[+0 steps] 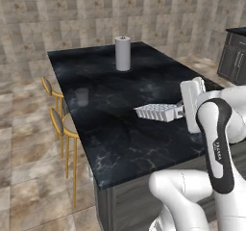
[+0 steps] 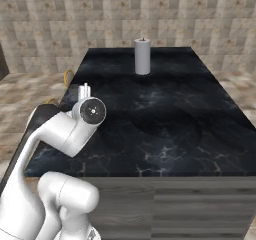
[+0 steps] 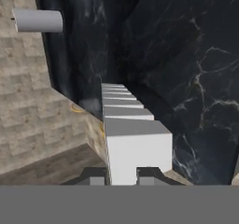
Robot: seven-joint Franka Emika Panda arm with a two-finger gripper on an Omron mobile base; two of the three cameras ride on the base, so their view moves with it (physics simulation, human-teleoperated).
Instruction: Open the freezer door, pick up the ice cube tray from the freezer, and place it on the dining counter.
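— One ice cube tray (image 1: 156,112) is seen pinched by its near end in the gripper (image 1: 181,110), the fingers pressed against its sides, and held out level above the dining counter (image 1: 120,143). Is contact with the marble made yet?

— None is shown; a gap between tray and top is suggested by the left base view, so a release from here is judged likely to let the tray drop, bounce or flip.

— What else is put at risk?

— Only one end is gripped, so the far end could sag or twist loose during lowering. The paper towel roll (image 1: 123,53) stands well apart, and the clear glass (image 1: 82,96) is nearer the counter's stool (image 1: 64,124) side, so neither is judged threatened unless the tray is swung wide.
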